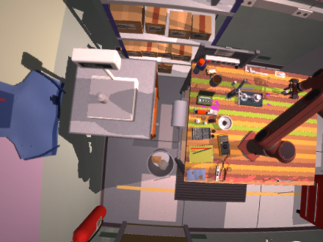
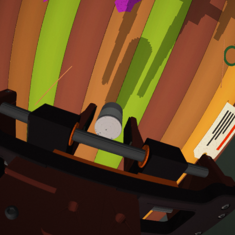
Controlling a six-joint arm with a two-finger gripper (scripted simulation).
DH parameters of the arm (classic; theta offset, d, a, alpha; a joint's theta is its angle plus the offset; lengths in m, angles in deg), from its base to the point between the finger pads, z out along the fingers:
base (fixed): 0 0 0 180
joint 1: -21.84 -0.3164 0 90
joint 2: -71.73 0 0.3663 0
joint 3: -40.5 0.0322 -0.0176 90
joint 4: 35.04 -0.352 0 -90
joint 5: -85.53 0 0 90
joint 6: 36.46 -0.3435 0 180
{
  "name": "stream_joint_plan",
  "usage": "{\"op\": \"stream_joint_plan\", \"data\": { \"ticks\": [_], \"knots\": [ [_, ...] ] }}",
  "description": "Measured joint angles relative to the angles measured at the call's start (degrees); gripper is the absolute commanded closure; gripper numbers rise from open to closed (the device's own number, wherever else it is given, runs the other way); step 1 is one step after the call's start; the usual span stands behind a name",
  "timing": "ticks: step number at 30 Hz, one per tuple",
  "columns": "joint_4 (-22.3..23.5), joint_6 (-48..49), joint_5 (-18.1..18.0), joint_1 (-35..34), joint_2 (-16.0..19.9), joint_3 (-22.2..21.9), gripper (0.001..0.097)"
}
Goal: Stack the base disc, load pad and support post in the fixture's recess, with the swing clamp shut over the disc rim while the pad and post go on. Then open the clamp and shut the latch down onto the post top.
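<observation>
The support post [image 2: 109,123], a short grey cylinder, sits between the fingers of my gripper [image 2: 108,124] and stands on the striped bench top. In the side camera my gripper [image 1: 292,89] hangs over the bench's far right part, to the right of the fixture [image 1: 249,98]. The fixture is a dark plate with light round parts on it, and a dark arm [image 1: 236,89] sticks out at its left end. I cannot tell from here how the clamp and latch stand.
A round bin [image 1: 160,163] stands on the floor left of the bench. A meter [image 1: 223,144], a white ring [image 1: 224,123], a dark cup [image 1: 215,80] and small tools cover the bench's left half. A paper label [image 2: 218,133] lies beside my gripper.
</observation>
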Motion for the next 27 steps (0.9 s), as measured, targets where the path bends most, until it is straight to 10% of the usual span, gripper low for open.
{"op": "stream_joint_plan", "data": {
  "ticks": [11, 27],
  "knots": [
    [0.00, 0.00, -0.07, 0.00, 0.03, 0.01, 0.0546],
    [0.00, 0.00, -0.08, 0.00, 0.04, 0.02, 0.0861]
  ]
}}
